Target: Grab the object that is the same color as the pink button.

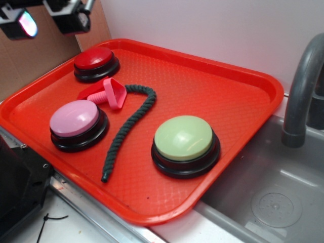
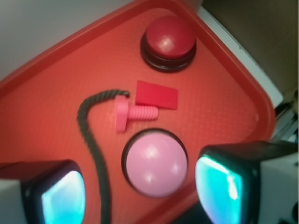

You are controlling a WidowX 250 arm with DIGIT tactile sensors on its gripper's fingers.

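Observation:
The small bright-pink screw-like object (image 1: 112,93) lies on its side on the red tray (image 1: 217,86), between the red-topped button and the pink button (image 1: 76,119). In the wrist view the object (image 2: 132,113) sits just beyond the pink button (image 2: 154,163), its flared head touching the dark green rope. My gripper (image 1: 48,17) hangs high above the tray's far left corner; in the wrist view it (image 2: 142,189) is open and empty, with glowing teal pads (image 2: 219,186) well above the pink button.
A red-topped button (image 1: 96,62), a pale green-topped button (image 1: 185,139), a dark green rope (image 1: 126,129) and a red triangular wedge (image 2: 156,94) also lie on the tray. A grey sink (image 1: 273,202) and faucet (image 1: 301,91) stand at right. A cardboard wall stands at left.

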